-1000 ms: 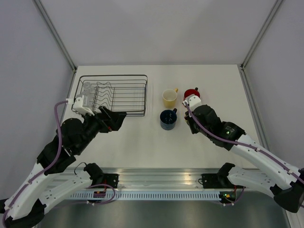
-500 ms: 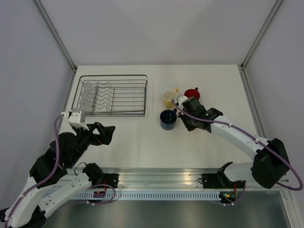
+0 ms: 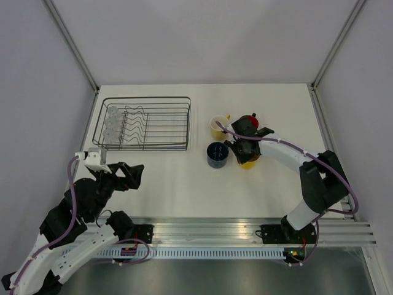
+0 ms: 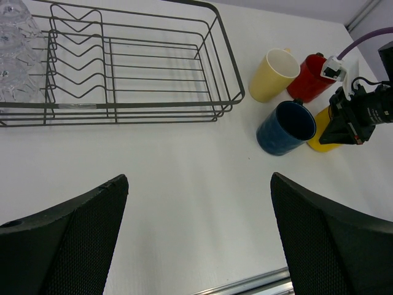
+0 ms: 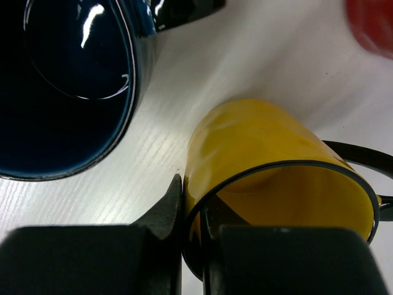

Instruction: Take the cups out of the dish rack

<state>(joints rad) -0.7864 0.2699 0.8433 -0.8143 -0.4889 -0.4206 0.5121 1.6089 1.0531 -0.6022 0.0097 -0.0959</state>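
Note:
The black wire dish rack (image 3: pixel 153 123) stands at the back left and also shows in the left wrist view (image 4: pixel 129 67). Clear glass tumblers (image 3: pixel 111 123) (image 4: pixel 15 55) sit in its left end. To its right, the cream mug (image 3: pixel 218 127) (image 4: pixel 273 75), red mug (image 3: pixel 248 120) (image 4: pixel 309 77) and dark blue mug (image 3: pixel 217 154) (image 4: pixel 285 127) stand on the table. My right gripper (image 3: pixel 243 147) (image 5: pixel 193 203) is shut on the yellow mug's (image 3: pixel 249 161) (image 5: pixel 258 147) (image 4: pixel 319 140) rim, one finger inside and one outside, right of the blue mug (image 5: pixel 61 86). My left gripper (image 3: pixel 130 175) (image 4: pixel 199 178) is open and empty.
The table's (image 3: pixel 184 178) metal front rail (image 3: pixel 202 230) runs along the near edge. Grey walls close in the sides and back. The right arm's purple cable (image 3: pixel 288 147) loops over the mugs.
My left arm has drawn back from the rack toward the near left. My right gripper has shifted down from the red mug, and the yellow mug now shows beside the blue one.

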